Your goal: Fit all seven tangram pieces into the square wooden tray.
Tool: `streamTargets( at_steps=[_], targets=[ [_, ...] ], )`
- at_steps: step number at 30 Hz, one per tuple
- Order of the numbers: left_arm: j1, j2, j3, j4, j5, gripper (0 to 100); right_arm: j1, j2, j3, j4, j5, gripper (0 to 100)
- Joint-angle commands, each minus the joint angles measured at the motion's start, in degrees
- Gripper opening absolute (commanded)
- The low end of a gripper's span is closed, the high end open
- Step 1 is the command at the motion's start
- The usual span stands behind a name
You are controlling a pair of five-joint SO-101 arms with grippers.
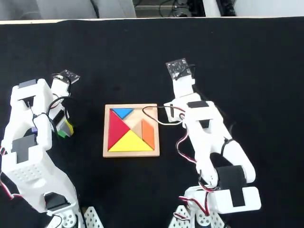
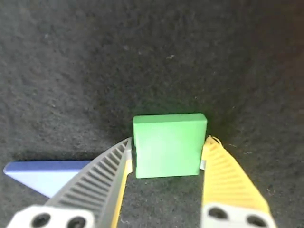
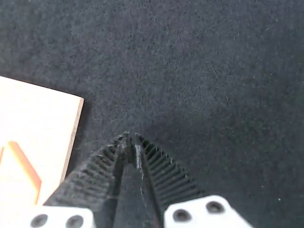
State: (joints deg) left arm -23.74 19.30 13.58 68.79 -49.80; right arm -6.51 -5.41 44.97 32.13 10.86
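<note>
The square wooden tray (image 1: 131, 153) lies mid-table and holds a blue triangle (image 1: 122, 112), a red triangle (image 1: 115, 129), a yellow triangle (image 1: 128, 142) and an orange piece (image 1: 148, 133). Left of the tray, my left gripper (image 2: 168, 141) is shut on a green square (image 2: 168, 145), with one finger against each side. In the high view the green square (image 1: 61, 134) shows just below that gripper (image 1: 65, 128). A blue triangle piece (image 2: 40, 173) lies on the cloth beside it. My right gripper (image 3: 130, 141) is shut and holds nothing, close to the tray's corner (image 3: 42, 114) and the orange piece (image 3: 21, 166).
Black cloth covers the whole table. The right arm (image 1: 204, 133) stretches along the tray's right side, and its cable loops over the tray's right rim (image 1: 156, 118). The left arm's body (image 1: 28, 142) fills the near left corner.
</note>
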Motion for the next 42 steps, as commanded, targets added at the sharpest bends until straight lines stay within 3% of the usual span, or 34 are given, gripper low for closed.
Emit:
streamTargets(
  at_steps=[1,14,17,21,24,28,33,42],
  targets=[
    [0.6,0.5,-0.9,0.5,-0.1,20,0.7,-0.4,-2.7,-1.1,-0.1,1.1],
    [3.1,-15.7,1.4,9.5,2.9,20,0.9,-0.4,-2.7,-1.1,-0.1,1.1],
    [7.8,-22.2,1.3,12.9,7.7,20,1.1,-0.5,-2.8,-1.1,-0.1,1.1],
    [19.8,-29.5,1.5,13.2,20.9,21,2.7,-0.9,-2.9,-1.1,-0.2,1.1],
    [30.0,-29.5,1.5,10.8,28.8,21,4.6,-0.9,-3.3,-1.2,-0.5,1.1],
    [38.1,-26.4,1.0,5.2,30.1,20,5.8,-0.9,-3.6,-1.2,-0.5,1.1],
    [39.9,-18.1,0.8,-3.5,30.2,20,7.7,-0.9,-3.6,-1.2,-0.5,1.1],
    [39.8,-10.7,0.8,-11.4,30.0,21,8.4,-0.5,-3.4,-2.8,-0.5,1.1]
  ],
)
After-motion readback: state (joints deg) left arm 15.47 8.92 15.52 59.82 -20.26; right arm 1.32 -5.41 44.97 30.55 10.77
